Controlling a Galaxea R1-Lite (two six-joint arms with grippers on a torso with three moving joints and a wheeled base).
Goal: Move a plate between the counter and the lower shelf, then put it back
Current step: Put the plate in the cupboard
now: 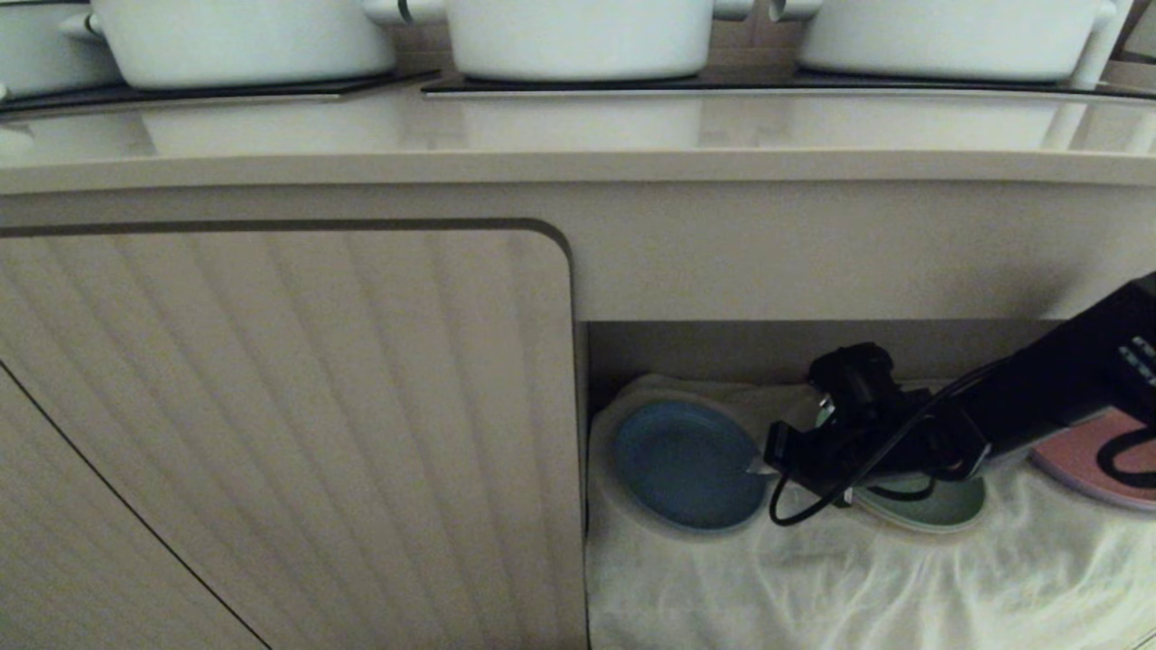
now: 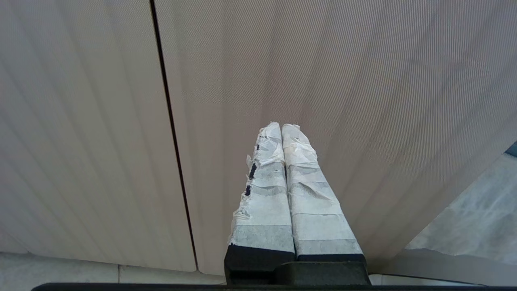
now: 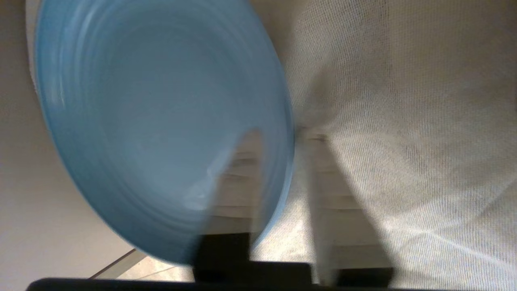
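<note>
The light-blue plate [image 1: 686, 465] [image 3: 161, 121] lies at the left end of the lower shelf, on its wrinkled white cloth [image 1: 813, 587], with a pale wider rim [image 1: 603, 433] showing around it. My right gripper [image 1: 760, 467] [image 3: 282, 135] reaches in from the right and is open. One taped finger [image 3: 242, 178] is over the plate's inside, the other [image 3: 331, 194] is outside over the cloth, and the right rim lies between them. The counter [image 1: 578, 126] runs above. My left gripper [image 2: 282, 127] is shut and empty, facing a ribbed cabinet door [image 2: 363, 81].
A green plate [image 1: 939, 507] lies under my right wrist, and a pink plate [image 1: 1075, 456] is further right on the cloth. Four white pots [image 1: 578, 36] stand on the black cooktop panels. The ribbed door [image 1: 271, 433] closes off the shelf's left side, and its roof hangs low.
</note>
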